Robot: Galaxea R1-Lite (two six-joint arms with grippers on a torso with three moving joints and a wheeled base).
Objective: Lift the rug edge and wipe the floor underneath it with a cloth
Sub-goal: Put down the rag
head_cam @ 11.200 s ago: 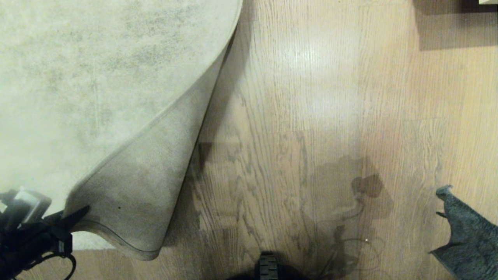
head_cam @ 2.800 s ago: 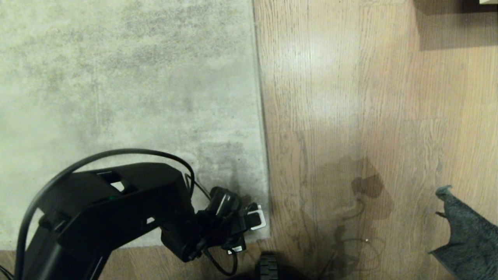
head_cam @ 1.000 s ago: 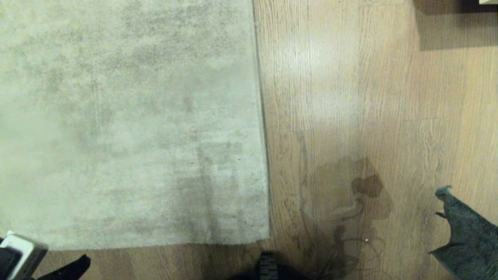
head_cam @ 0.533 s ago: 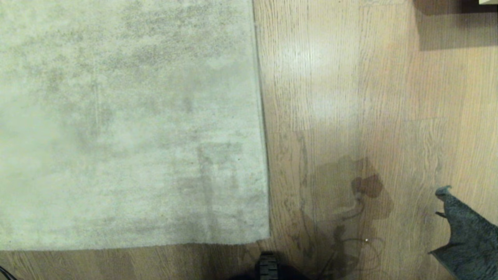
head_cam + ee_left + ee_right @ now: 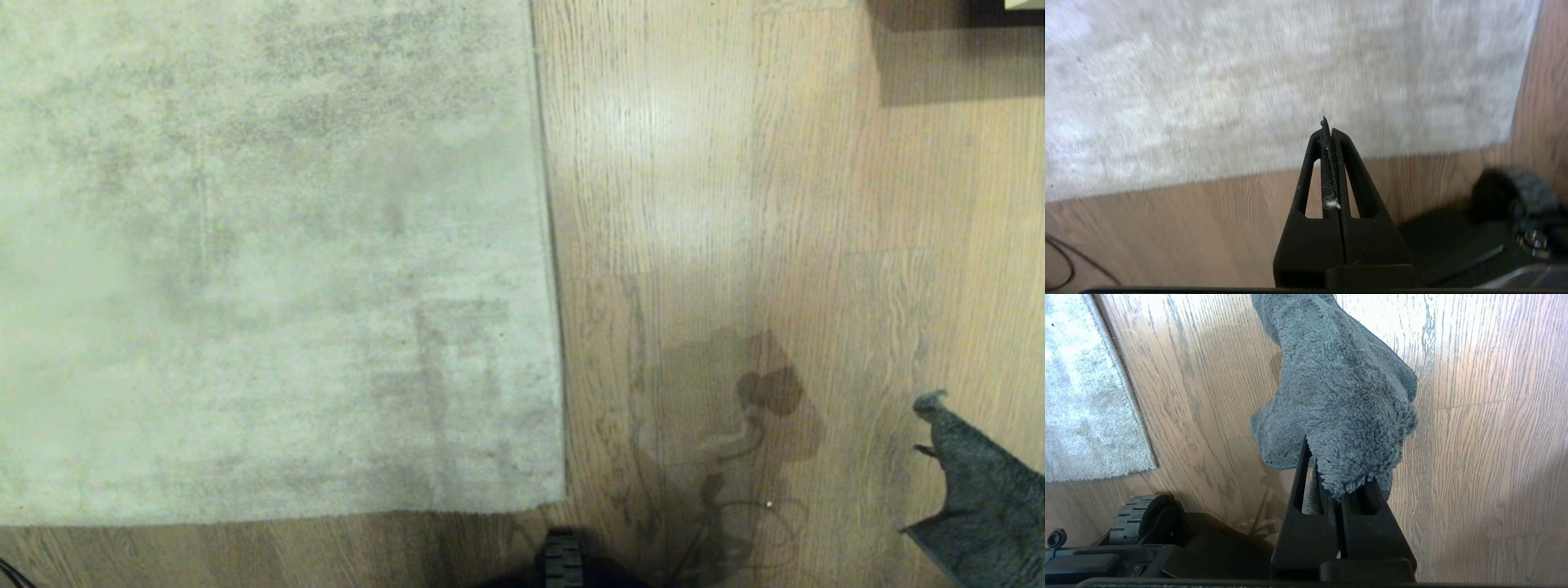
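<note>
Non-task stuff: dark furniture-like block (image 5: 1008, 6) cut off at top right corner, head view, casting a wide shadow (image 5: 955, 69) onto the boards below it; can't tell what it is. Thin black cable (image 5: 1061, 261) loops on the boards at the frame edge, left wrist view.

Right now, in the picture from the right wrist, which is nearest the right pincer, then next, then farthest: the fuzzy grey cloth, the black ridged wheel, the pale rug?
1. Fuzzy dark grey cloth: clamped in the right pincer.
2. Black ridged wheel: down by the robot's base, off to one side.
3. Pale grey-beige rug: its corner lies flat beyond the wheel, across the wood floor.
</note>
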